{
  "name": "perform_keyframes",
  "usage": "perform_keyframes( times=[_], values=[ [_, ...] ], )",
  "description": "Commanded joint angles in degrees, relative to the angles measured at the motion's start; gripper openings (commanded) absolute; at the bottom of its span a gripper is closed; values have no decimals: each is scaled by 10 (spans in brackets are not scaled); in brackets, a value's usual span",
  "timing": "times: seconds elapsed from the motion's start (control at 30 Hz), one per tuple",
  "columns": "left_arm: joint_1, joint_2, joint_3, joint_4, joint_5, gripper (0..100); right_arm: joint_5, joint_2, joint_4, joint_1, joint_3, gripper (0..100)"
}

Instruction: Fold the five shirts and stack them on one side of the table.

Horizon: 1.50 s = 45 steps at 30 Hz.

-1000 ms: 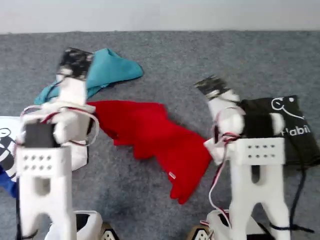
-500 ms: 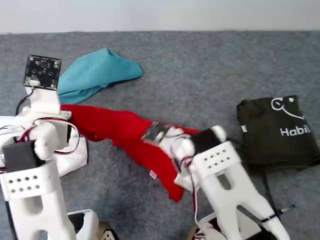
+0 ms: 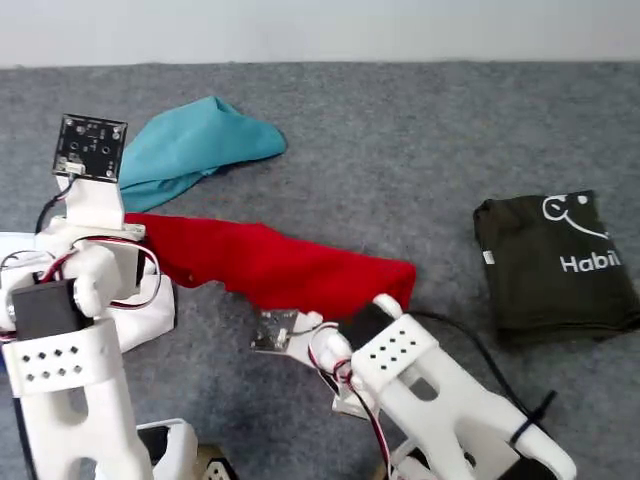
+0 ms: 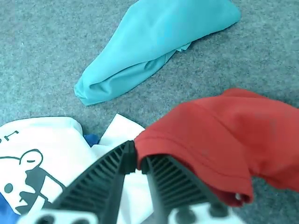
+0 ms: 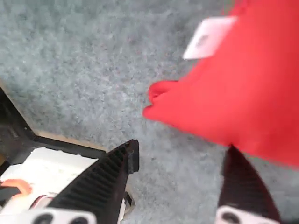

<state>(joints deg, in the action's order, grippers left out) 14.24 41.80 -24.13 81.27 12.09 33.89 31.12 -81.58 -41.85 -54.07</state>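
right hand (image 5: pixel 182 151) swung inward, spread wide; left hand (image 4: pixel 138 151) apparently pinches red shirt (image 4: pixel 224 126).

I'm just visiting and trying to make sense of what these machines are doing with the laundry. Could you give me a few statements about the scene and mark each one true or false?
1. The left gripper is clamped on an edge of the red shirt. True.
2. The black shirt lies spread out and unfolded. False: it is folded into a neat rectangle.
3. The teal shirt is stacked on top of the black shirt. False: it lies crumpled on the grey table, far from the black one.
4. The right gripper is open, close to the red shirt. True.
5. A white shirt with a dark print lies near the left gripper. True.
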Motion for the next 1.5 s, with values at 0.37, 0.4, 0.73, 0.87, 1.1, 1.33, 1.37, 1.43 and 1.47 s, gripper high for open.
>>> perform_keyframes(
  times=[0.37,0.4,0.73,0.87,1.1,1.33,1.37,1.43,1.47],
  values=[
    [4,13,1,-8,3,10,11,10,109,-7,-77,240],
    [4,13,1,-8,3,10,12,10,122,-11,-85,238],
    [4,15,1,8,3,11,13,10,225,-44,-155,134],
    [4,14,1,8,3,11,13,11,223,-41,-155,72],
    [4,13,1,8,3,11,52,16,133,48,-78,67],
    [4,15,1,8,3,11,73,16,54,148,55,8],
    [4,15,1,8,3,11,72,16,48,158,74,9],
    [4,16,1,8,3,11,71,16,39,178,110,10],
    [4,17,1,8,2,11,70,16,36,188,127,10]
  ],
)
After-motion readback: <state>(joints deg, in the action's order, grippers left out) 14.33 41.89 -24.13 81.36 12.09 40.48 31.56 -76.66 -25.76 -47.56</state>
